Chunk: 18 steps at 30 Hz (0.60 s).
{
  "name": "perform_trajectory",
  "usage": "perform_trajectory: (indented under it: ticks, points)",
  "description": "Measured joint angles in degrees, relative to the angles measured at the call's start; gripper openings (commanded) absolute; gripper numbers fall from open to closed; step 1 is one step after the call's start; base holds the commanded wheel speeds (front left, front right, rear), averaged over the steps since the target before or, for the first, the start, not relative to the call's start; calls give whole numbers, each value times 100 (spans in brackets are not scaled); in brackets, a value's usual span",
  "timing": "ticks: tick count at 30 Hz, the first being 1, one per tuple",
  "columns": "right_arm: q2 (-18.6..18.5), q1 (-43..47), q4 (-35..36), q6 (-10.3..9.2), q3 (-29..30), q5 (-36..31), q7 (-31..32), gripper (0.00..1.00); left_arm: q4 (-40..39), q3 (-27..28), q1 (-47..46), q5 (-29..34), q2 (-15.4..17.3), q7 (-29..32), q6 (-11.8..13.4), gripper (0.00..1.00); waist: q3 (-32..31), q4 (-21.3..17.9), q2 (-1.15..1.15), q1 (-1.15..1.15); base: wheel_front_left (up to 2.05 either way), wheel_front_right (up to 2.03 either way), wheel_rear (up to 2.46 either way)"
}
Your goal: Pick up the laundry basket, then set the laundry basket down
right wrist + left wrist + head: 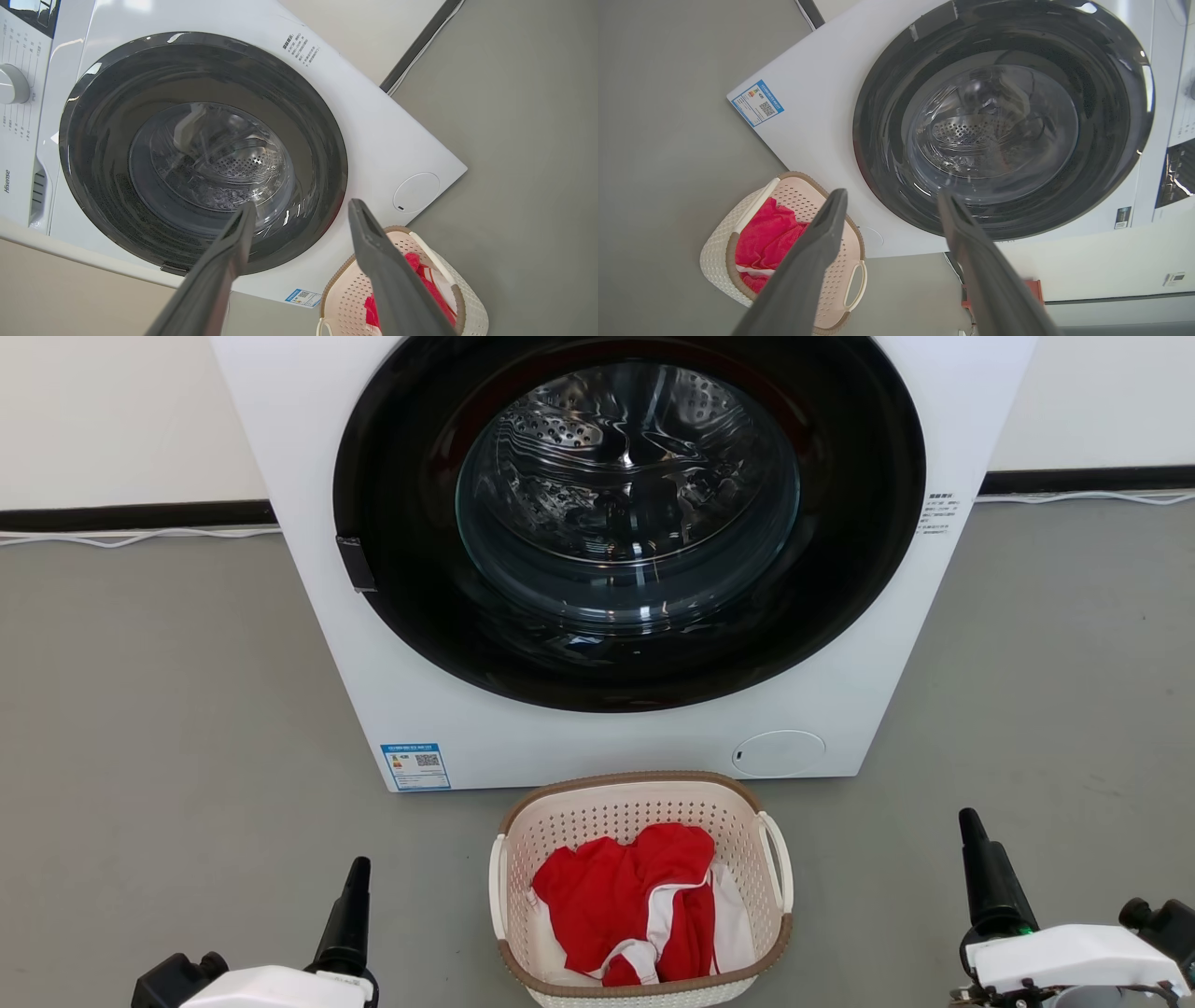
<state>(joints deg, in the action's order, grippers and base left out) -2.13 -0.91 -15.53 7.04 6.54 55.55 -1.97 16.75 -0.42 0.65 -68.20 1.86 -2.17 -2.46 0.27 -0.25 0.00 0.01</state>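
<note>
Perforated plastic laundry basket (644, 812), glossy door glass (627, 495)

A white front-loading washing machine (308, 476) stood on a grey floor (140, 709) against a pale wall (112, 411). Its round door (840, 569) had a wide black ring around a clear window, through which the perforated steel drum (625, 476) was visible. A blue label (415, 766) sat at the lower left corner of the front panel and a round cover (779, 753) at the lower right. A black baseboard (131, 515) ran along the wall, with a white cable (140, 536) lying just beside it. A red and white garment (616, 896) lay crumpled in front of the machine.
</note>
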Motion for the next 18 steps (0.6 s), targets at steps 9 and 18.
perform_trajectory:
  ticks: [9, 18]
  points:
    - [-1, 0, 35, 1, -41, -689, -126, 100, -2, -85, 13, 521, 5, -145, 102, 100, -10, -10, 0, 0, 0, 0, 0]
    - [-1, 0, 73, 1, -75, -1402, -303, 100, -20, -181, 25, 1065, 10, -303, 197, 100, -13, -29, 0, 0, 0, 0, 0]
